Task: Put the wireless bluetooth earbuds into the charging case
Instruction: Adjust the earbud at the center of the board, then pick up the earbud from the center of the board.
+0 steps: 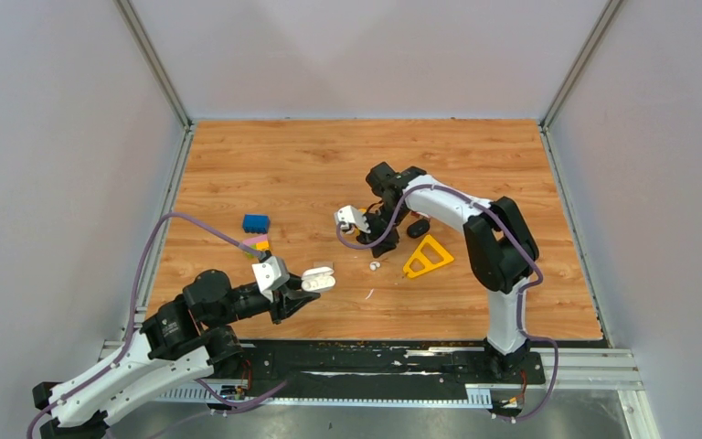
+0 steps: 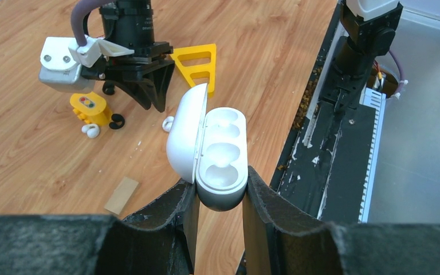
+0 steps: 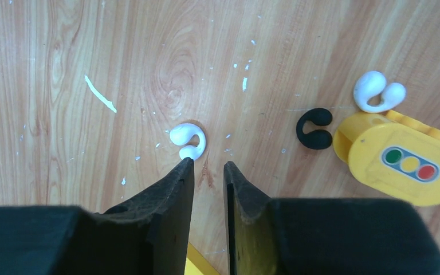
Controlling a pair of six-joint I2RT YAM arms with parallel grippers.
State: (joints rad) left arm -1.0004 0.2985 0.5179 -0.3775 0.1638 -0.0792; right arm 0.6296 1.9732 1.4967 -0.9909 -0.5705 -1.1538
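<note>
One charging case, lid swung open and wells unfilled, is pinched at its base by the left gripper and held raised close to the near-left edge of the bench. A blue block lies farther back. Bare wood separates the case from the right gripper, whose fingers stand narrowly apart on nothing, tips just beside a white earbud. Farther back, a black earbud and a second white earbud lie just beside a yellow traffic-light block. The yellow triangle lies right of these, with the right arm between it and the right edge.
</note>
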